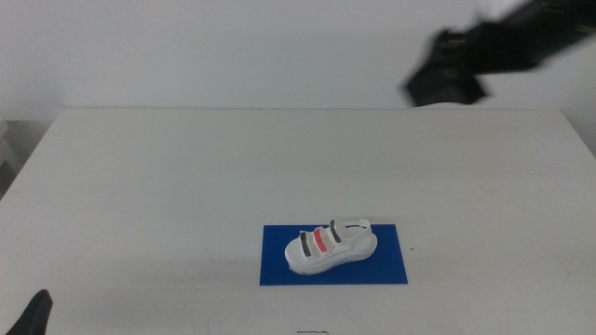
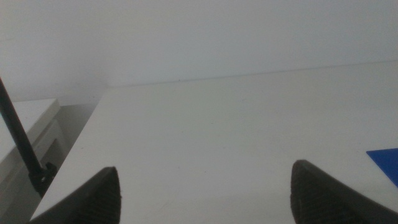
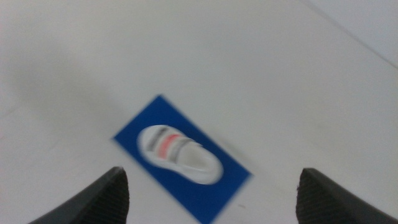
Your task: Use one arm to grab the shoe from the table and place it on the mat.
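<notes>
The white sandal [image 1: 332, 246] with two black straps and one red strap lies on the dark-blue mat [image 1: 277, 268] at the front middle of the white table [image 1: 168, 186]. The right wrist view shows the shoe [image 3: 177, 152] on the mat [image 3: 221, 193] from high above. The right arm [image 1: 484, 51] is raised far above the table's back right, blurred; its gripper [image 3: 211, 196] is open and empty. The left gripper [image 2: 205, 190] waits at the front left, open and empty, showing only as a dark tip [image 1: 33, 316] in the middle view. A mat corner [image 2: 385, 163] shows in the left wrist view.
A white wall stands behind the table's far edge [image 1: 307, 109]. A pale cabinet [image 2: 25, 134] and a thin black pole [image 2: 18, 140] stand beyond the table's left edge.
</notes>
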You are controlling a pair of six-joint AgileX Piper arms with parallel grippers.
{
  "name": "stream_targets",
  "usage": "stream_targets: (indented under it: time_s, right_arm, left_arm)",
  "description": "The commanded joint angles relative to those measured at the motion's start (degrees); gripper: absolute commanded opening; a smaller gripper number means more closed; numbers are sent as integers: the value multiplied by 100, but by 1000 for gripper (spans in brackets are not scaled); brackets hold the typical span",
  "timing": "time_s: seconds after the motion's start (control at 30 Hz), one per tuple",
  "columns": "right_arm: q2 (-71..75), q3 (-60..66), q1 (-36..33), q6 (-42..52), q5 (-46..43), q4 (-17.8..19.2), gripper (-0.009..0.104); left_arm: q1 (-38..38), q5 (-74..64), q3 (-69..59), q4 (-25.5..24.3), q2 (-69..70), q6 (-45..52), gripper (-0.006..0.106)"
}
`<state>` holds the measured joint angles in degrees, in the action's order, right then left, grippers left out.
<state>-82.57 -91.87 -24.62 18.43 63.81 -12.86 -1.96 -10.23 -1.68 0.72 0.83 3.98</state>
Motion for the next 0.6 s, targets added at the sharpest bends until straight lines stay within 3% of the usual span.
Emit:
stream_targets:
  time_s: [0.0,0.13,0.33,0.57]
  right_arm:
    - [804,630,429,-366,-1031,339,92]
    - [1957,2206,935,-603,-2366,758,92]
    - [3517,4064,1436,-771,-3818,686,92]
    - [5092,6339,1467,-818,-5109,693,92]
  left_arm:
    - [-22,474,19,32,108,-69,94]
    - [-22,474,19,32,108,-69,94]
    - [-22,474,19,32,108,-69,94]
    - [-22,474,19,32,108,-69,94]
